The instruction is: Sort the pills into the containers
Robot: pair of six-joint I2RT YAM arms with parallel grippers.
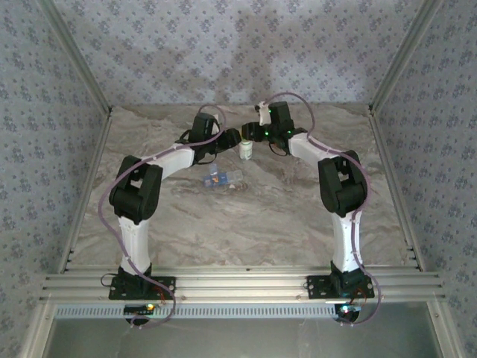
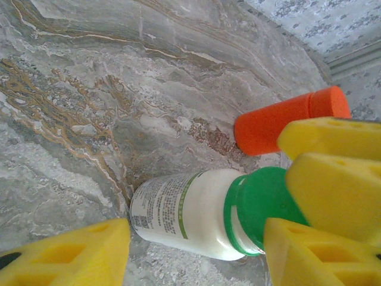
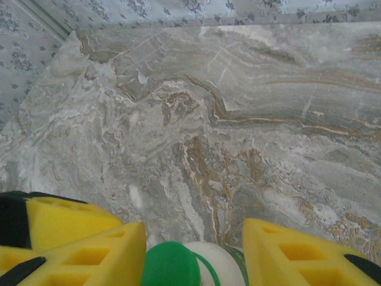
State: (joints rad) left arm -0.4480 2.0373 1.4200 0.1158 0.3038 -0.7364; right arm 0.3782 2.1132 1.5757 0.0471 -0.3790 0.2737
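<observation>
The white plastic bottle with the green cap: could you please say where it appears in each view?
Top external: white plastic bottle with green cap, just above picture centre.
Left wrist: bottle, lower centre, cap toward the right.
Right wrist: bottle, bottom edge, centre.
Shared landmark: grey veined marble table.

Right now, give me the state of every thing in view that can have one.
white bottle, green cap on.
orange bottle, capped, not gripped.
pill box, on the table, lids too small to tell.
left gripper, straddling the white bottle, grip unclear.
right gripper, flanking the green cap, grip unclear.
</observation>
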